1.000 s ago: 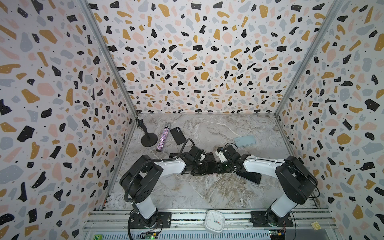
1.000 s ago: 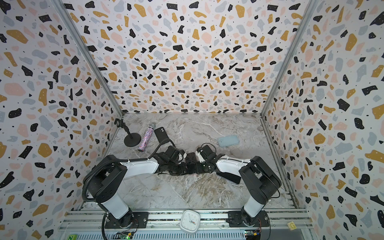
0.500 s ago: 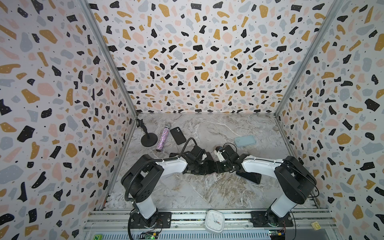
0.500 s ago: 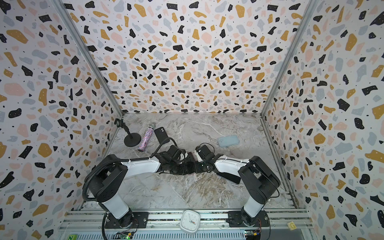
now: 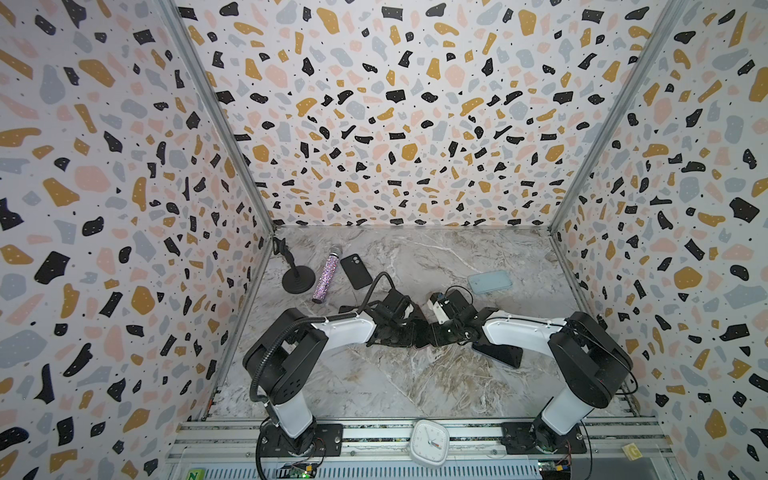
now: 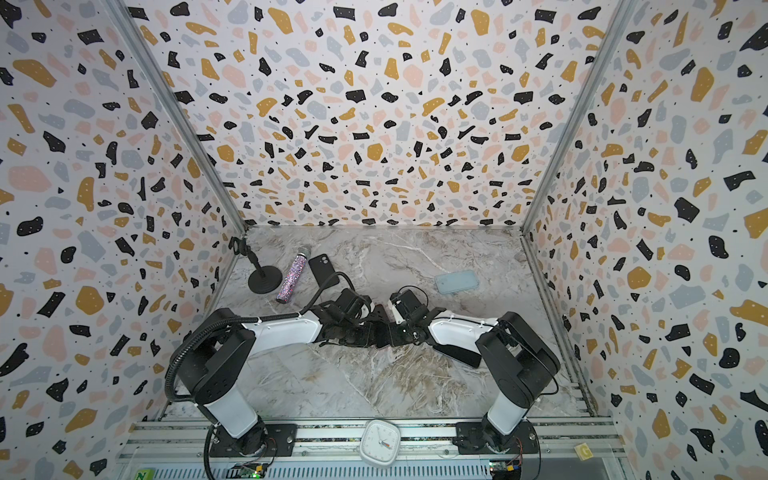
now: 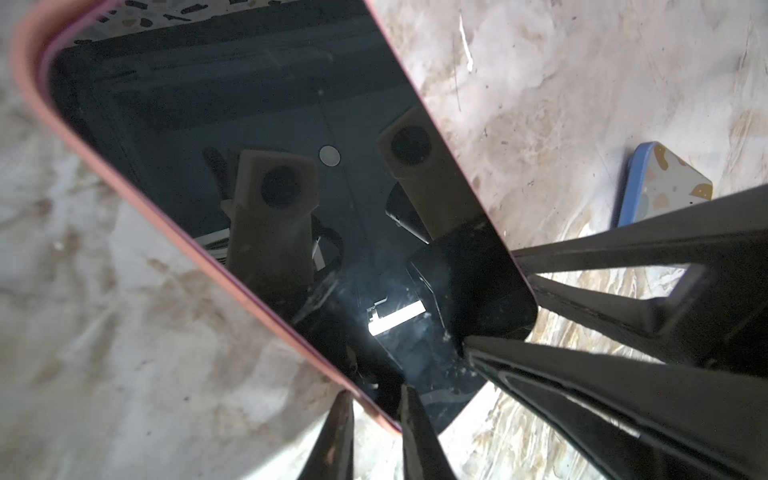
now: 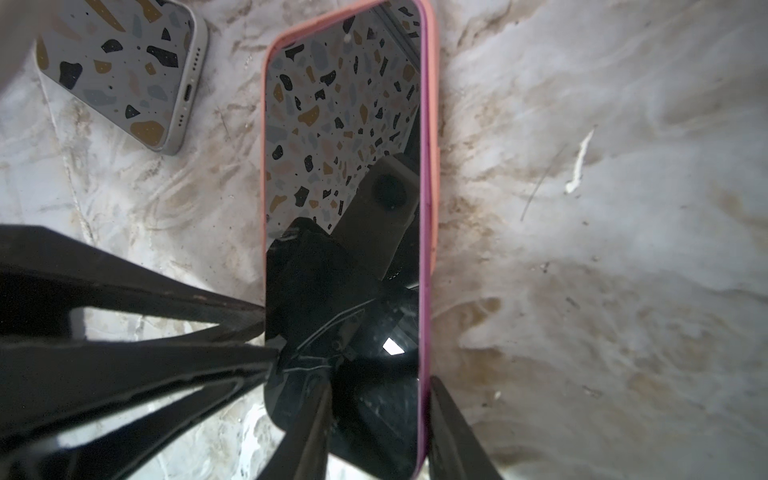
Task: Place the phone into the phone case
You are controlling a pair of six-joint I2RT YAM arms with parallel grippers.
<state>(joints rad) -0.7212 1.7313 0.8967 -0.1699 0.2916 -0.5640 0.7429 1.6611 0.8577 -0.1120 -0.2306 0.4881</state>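
**Phone sitting in the pink case, both arms working one end**

Starting at the business end: the left gripper (image 7: 375,388) has its jaws down to a thin slot straddling one long rim of the phone case (image 8: 433,124). One tip is on the glass, the other outside the rim. Real pinch or just bearing down? I can't tell from these shots.

The right gripper (image 8: 380,380) comes in from the opposite side with its jaws clearly wider, partly open. One tip is on the screen and the other is against the outside of the other long rim. It isn't holding anything as far as I can see, so I read that as pressing.

The phone (image 8: 340,166) lies screen up in the case, mid-tabletop (image 5: 395,386), right between the two arms. The far end looks seated, with the salmon rim wrapped round it. Down by the fingers (image 8: 453,440) the rim thins out of sight, so my guess is that end hasn't fully clicked in.

That would explain the setup. Flat on the tabletop, it can take a downward push, and with the arms opposed the case can't skate away.

Further out, another phone (image 8: 116,70) lies face up nearby. In both top views there's a light blue case (image 5: 489,281), what looks like a black case (image 5: 356,271), a glittery microphone (image 5: 327,277) and a stand (image 5: 298,280), all well apart toward the back.
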